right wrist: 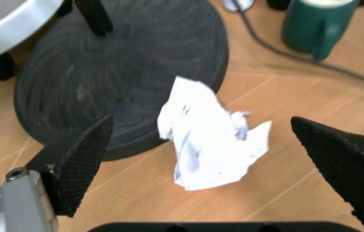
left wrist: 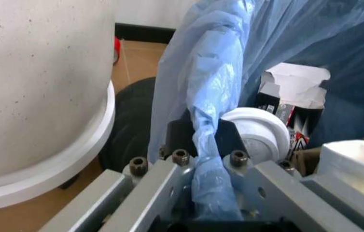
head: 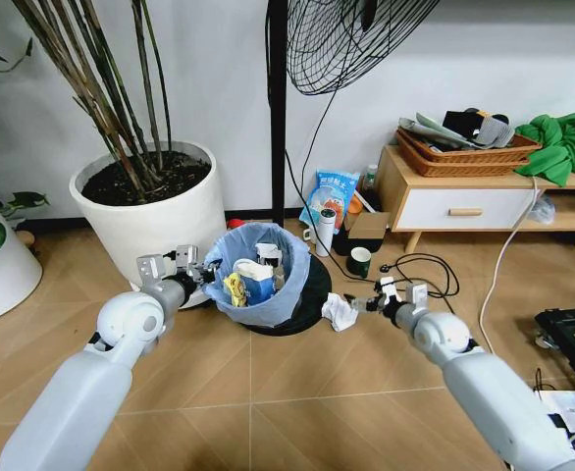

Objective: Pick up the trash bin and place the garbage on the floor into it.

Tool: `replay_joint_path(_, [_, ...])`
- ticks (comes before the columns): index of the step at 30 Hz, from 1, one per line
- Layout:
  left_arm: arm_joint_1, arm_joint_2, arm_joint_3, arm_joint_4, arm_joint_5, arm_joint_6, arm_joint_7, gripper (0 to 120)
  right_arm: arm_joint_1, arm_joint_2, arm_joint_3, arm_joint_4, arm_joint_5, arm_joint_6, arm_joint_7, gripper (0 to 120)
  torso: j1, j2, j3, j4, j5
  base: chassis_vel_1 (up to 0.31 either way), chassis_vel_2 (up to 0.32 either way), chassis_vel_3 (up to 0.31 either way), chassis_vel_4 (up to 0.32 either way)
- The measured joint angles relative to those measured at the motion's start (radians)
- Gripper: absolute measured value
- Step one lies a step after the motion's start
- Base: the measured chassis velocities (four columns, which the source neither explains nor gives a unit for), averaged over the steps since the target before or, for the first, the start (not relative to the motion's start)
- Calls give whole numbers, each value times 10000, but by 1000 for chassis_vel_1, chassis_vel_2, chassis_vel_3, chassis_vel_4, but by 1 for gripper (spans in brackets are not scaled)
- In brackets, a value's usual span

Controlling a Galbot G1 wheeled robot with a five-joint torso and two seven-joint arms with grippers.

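Wood-look floor [head: 297, 392], chevron grain, ran to a white wall, with a large white plant pot [head: 155, 211] at left and a low wooden cabinet [head: 464, 196] at right. Trash bin [head: 260, 278], lined with a crinkly light blue bag, hung above the black round fan base [head: 312, 294] beside the pot; it held a white cup [left wrist: 256, 130], a carton and a yellow scrap. Left gripper [head: 175, 267] was at the bin's near-left rim, its jaws clenched on the bag-covered rim. Right gripper [head: 391, 297] hovered low over a crumpled white paper [right wrist: 208, 137], fingers [right wrist: 82, 162] spread wide to either side and not touching it; the paper lay on the floor against the fan base's edge.
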Motion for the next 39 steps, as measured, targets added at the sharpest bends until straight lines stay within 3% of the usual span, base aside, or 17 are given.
replay_joint_path(11, [-163,-3,187,214,14,-7,385,0,510,1157,-96,-1728,-616,348,172,100,0,0,1,-1,-7,0,0,0,0])
replay_joint_path(29, [-145,123,265,143,-1,-36,473,0,1237,2071,22,-3702,-1296,958,185,100,0,-2,1,-1,-4,0,0,0,0])
replay_joint_path(36, [-149,123,267,136,0,-44,510,0,1622,2290,80,-4347,-1475,1123,41,83,0,-2,1,0,-2,0,0,0,0])
replay_joint_path(37, [-157,131,268,136,1,-46,519,0,1714,2343,94,-4513,-1497,1147,9,73,0,-2,0,-1,-5,0,0,0,0])
replay_joint_path(39, [-165,134,268,136,1,-46,523,0,1737,2365,98,-4576,-1502,1153,-3,70,0,-2,1,0,-4,0,0,0,0])
